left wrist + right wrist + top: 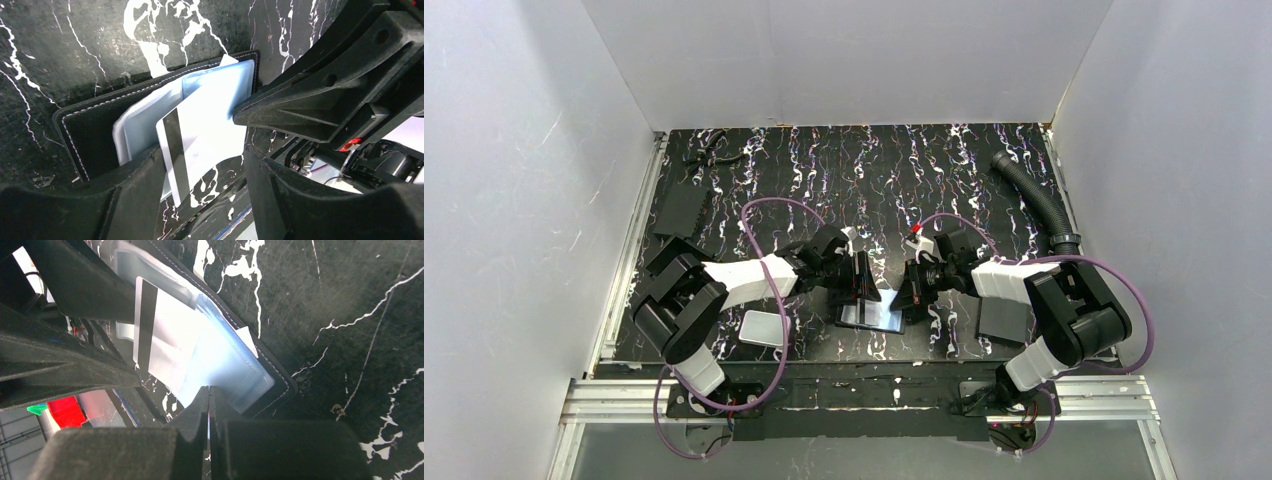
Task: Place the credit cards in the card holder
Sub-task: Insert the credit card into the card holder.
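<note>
Left claw [201, 156] half open at black-striped card [210, 125], wallet [85, 131] open

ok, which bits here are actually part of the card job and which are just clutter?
Job: credit card, card holder, left gripper, right gripper.
Lying about: white slab, black plate, second black plate, corrugated hose, small dark tool.

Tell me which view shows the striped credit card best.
Left wrist: the striped credit card fills the middle, with its stripe plain and its far end inside a pocket of the card holder. Right wrist shows it too, but washed out under the clear pocket. Top external shows only a small pale patch between the grippers.
</note>
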Action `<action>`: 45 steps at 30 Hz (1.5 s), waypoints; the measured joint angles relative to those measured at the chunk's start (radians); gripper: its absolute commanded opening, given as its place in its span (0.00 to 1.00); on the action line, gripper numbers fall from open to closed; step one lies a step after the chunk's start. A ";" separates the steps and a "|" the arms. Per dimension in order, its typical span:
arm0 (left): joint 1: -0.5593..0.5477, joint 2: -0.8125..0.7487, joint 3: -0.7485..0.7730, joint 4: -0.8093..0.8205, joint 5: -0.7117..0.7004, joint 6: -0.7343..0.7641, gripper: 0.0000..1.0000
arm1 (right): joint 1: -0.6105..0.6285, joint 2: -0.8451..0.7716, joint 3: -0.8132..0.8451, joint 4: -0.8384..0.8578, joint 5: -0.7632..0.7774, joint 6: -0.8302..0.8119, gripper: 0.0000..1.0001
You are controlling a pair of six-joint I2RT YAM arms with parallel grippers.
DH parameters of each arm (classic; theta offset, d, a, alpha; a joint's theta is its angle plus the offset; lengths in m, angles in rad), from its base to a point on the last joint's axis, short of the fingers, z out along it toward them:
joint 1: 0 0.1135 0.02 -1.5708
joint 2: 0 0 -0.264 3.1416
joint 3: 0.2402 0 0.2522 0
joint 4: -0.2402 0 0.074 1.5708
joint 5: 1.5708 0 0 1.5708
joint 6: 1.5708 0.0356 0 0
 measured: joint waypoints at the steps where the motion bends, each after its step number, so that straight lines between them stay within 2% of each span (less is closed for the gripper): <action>1: -0.004 0.001 0.013 -0.020 -0.006 0.004 0.55 | 0.000 0.000 0.000 0.000 0.000 0.000 0.03; 6: -0.031 0.037 0.057 -0.095 -0.031 0.012 0.54 | 0.000 0.000 0.000 0.000 0.000 0.000 0.03; 13: -0.092 0.094 0.126 -0.111 -0.049 0.020 0.54 | 0.000 -0.002 -0.004 0.005 0.000 0.004 0.03; 21: -0.106 0.099 0.144 -0.134 -0.073 0.043 0.58 | 0.001 -0.076 0.007 -0.117 0.082 -0.003 0.20; 25: -0.106 0.099 0.152 -0.145 -0.074 0.049 0.59 | -0.002 -0.134 0.025 -0.205 0.145 -0.002 0.23; 32: -0.106 0.101 0.153 -0.145 -0.068 0.051 0.56 | -0.012 -0.161 0.032 -0.245 0.168 0.000 0.15; 39: -0.118 0.161 0.214 -0.145 -0.045 0.048 0.56 | -0.012 -0.114 0.000 -0.193 0.156 0.009 0.07; 45: -0.125 0.175 0.238 -0.164 -0.049 0.047 0.59 | -0.019 -0.099 -0.003 -0.164 0.131 0.015 0.06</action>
